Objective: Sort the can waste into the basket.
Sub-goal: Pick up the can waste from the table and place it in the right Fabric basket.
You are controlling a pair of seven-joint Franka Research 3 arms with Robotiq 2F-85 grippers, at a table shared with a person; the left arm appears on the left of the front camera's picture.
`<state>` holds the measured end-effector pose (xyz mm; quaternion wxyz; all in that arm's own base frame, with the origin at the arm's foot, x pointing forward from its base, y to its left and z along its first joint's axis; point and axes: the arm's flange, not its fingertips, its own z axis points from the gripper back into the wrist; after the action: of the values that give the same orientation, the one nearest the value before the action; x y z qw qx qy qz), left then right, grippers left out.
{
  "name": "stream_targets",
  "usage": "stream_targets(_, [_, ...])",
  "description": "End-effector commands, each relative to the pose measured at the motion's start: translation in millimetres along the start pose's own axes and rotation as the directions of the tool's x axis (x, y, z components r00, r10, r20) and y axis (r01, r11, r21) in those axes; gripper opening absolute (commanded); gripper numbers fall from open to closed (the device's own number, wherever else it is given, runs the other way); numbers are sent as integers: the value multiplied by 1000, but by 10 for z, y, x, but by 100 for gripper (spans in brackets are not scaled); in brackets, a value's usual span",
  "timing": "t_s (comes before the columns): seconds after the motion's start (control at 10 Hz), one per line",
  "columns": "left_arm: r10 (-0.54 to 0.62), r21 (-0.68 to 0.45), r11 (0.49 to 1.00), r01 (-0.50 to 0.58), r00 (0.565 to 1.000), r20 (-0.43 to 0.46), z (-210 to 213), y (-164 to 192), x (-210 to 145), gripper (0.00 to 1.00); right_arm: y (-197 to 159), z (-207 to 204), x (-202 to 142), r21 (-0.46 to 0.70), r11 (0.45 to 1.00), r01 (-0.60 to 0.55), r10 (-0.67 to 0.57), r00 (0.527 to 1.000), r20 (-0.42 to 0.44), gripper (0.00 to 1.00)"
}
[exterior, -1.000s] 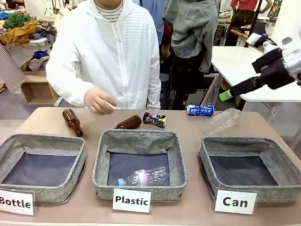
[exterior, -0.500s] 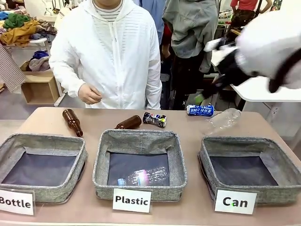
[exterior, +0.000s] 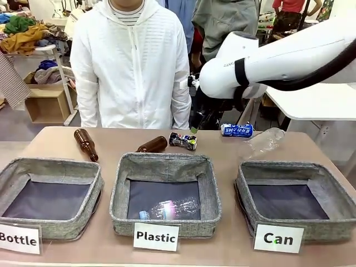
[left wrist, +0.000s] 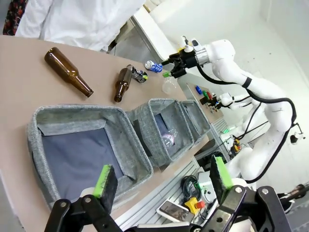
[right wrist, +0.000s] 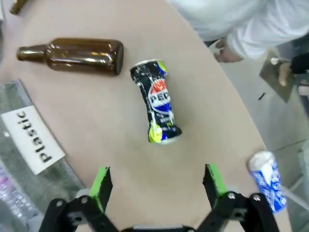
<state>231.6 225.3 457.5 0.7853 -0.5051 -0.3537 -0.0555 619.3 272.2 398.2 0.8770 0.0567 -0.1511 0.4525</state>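
The right arm has swung in from the right side of the table to its middle. Its right gripper [exterior: 195, 127] now hangs just above the far edge, close over the crushed can [exterior: 183, 141]. The person [exterior: 130, 61] has drawn the hand back from the table and stands upright behind it. Both cans and all bottles lie where they lay before.

Right gripper [right wrist: 157, 186]: jaws spread wide and holding nothing, with the crushed can [right wrist: 157, 108] ahead of them on the bare table. Left gripper [left wrist: 161, 178]: jaws wide apart, empty, short of the Bottle basket [left wrist: 72, 113].

Surface: a tan table [exterior: 222, 153] carries three grey baskets in a row along the near edge. The Bottle basket [exterior: 50, 164] is on the left. The Plastic basket [exterior: 166, 161] in the middle contains a clear bottle [exterior: 169, 208]. The Can basket [exterior: 289, 165] is on the right, behind its white card [exterior: 278, 238].

Along the far edge lie two brown bottles [exterior: 85, 144] [exterior: 152, 146] and a second clear bottle [exterior: 264, 140]. Beyond the table are other people, white tables and piled clothes.

Task items: the crushed can is black and silver with colourful print, dented at the waist, and lies on its side just beside the second brown bottle. The blue-and-white can [exterior: 236, 130] is an undented cylinder on its side, near the clear bottle on the table. Both cans lie outside the Can basket.
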Motion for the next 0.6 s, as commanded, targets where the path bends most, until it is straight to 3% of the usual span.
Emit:
stream_targets(0.0, [-25, -16, 1000, 26, 999, 20, 10, -12, 14, 100, 99, 197, -53, 7, 999, 32, -32, 999, -21, 100])
stream_targets(0.1, [-25, -16, 1000, 26, 999, 20, 10, -12, 14, 100, 0, 0, 0, 0, 1000, 0, 0, 1000, 0, 100])
stream_targets(0.3, [-25, -16, 1000, 26, 999, 20, 10, -12, 14, 100, 53, -17, 44, 19, 1000, -6, 6, 1000, -6, 100])
stream_targets(0.5, [-25, -16, 1000, 26, 999, 20, 10, -12, 14, 100, -3, -198, 251, -10, 993, -114, 114, 993, 12, 100])
